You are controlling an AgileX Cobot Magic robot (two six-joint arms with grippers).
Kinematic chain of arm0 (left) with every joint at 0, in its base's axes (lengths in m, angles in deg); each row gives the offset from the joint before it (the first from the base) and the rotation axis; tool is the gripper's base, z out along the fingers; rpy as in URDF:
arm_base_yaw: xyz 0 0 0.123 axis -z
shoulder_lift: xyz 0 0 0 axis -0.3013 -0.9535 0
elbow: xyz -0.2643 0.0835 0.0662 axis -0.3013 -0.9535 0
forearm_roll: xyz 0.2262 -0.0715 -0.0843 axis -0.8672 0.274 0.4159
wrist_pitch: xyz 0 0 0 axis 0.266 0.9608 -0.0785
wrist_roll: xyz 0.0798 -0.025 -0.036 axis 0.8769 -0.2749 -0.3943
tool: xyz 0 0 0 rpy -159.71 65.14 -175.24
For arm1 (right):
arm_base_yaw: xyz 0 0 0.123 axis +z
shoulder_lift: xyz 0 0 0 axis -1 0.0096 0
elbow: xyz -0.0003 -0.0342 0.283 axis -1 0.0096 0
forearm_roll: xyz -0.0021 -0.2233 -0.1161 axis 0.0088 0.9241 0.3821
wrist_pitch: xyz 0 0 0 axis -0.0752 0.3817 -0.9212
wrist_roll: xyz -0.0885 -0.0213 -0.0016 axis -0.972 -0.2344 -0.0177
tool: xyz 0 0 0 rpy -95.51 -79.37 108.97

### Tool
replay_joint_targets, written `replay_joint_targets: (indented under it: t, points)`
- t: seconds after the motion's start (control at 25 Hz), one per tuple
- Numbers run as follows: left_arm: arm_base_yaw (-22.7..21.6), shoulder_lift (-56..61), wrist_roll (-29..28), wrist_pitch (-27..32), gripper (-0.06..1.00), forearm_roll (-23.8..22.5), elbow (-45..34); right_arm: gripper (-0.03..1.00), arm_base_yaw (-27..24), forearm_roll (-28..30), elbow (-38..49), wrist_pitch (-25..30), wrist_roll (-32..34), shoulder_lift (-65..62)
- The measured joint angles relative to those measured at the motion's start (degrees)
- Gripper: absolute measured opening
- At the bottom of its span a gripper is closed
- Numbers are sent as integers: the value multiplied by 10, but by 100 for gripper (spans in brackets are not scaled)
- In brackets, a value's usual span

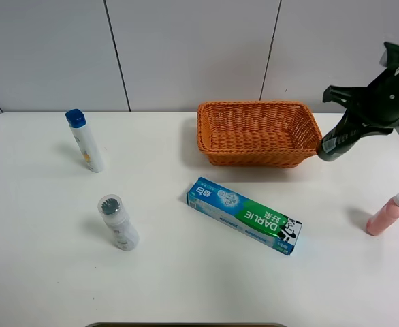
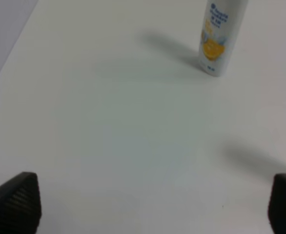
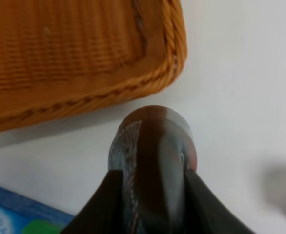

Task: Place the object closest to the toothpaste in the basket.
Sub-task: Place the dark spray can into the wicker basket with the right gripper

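The blue and green toothpaste box [image 1: 244,214] lies flat in the middle of the white table, and its corner shows in the right wrist view [image 3: 16,212]. The orange wicker basket [image 1: 254,158] stands behind it. My right gripper [image 1: 380,102] is shut on a dark bottle [image 1: 336,139] and holds it tilted in the air just beside the basket's right end. In the right wrist view the gripper [image 3: 153,207] clamps the bottle [image 3: 155,146] next to the basket's rim [image 3: 174,44]. My left gripper [image 2: 150,204] is open and empty over bare table.
A white bottle with a blue cap [image 1: 85,139] stands at the back left and also shows in the left wrist view [image 2: 218,39]. A white bottle with a grey cap [image 1: 118,221] stands front left. A pink bottle [image 1: 388,213] stands at the right edge.
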Motion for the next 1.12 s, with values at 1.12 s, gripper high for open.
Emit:
replay_joint_targets:
  t: [1.12]
  points:
    - [0,0,0,0,94,0,0,28,85,0,-109,-138,-61,45]
